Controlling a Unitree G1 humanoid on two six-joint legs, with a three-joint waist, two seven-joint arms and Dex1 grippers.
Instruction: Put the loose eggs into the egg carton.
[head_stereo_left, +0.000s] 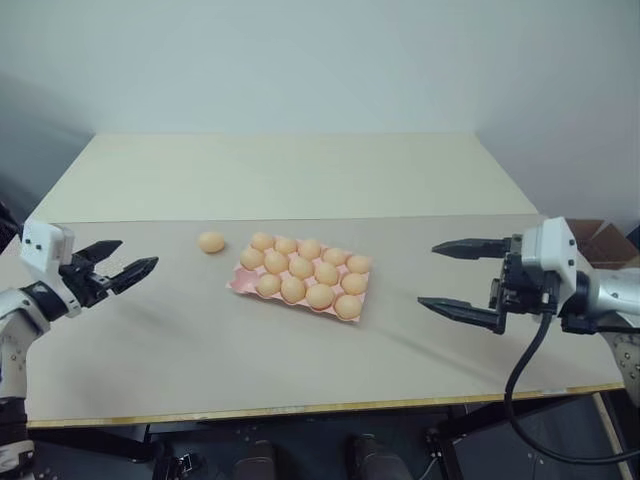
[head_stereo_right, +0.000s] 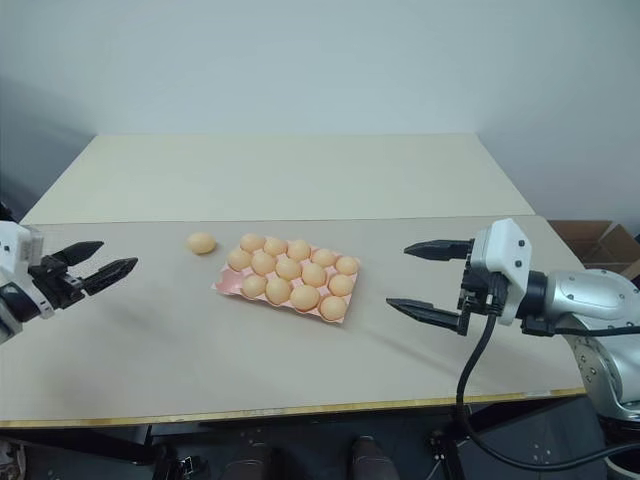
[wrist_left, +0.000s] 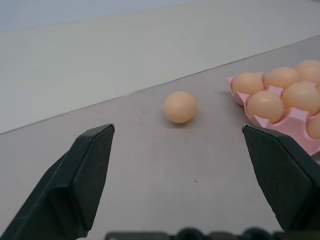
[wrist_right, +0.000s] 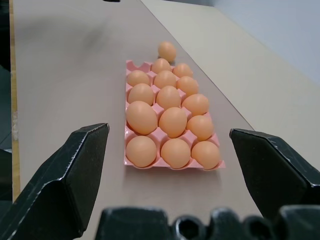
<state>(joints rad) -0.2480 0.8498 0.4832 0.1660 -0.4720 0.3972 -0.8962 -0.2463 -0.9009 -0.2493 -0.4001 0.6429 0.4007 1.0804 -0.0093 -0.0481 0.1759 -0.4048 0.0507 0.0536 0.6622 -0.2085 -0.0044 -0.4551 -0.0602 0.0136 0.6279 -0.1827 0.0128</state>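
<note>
Nearly done, one loose egg (head_stereo_left: 211, 241) lies just left of the full-looking egg carton (head_stereo_left: 241, 282); the left gripper (head_stereo_left: 128, 263), wide open and empty, should straddle it squarely before closing gently.

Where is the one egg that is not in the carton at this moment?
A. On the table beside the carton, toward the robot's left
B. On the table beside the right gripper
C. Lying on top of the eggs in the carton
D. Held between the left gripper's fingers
A: the loose egg rests on the table, apart from the egg carton, with the left gripper open and empty.
</note>
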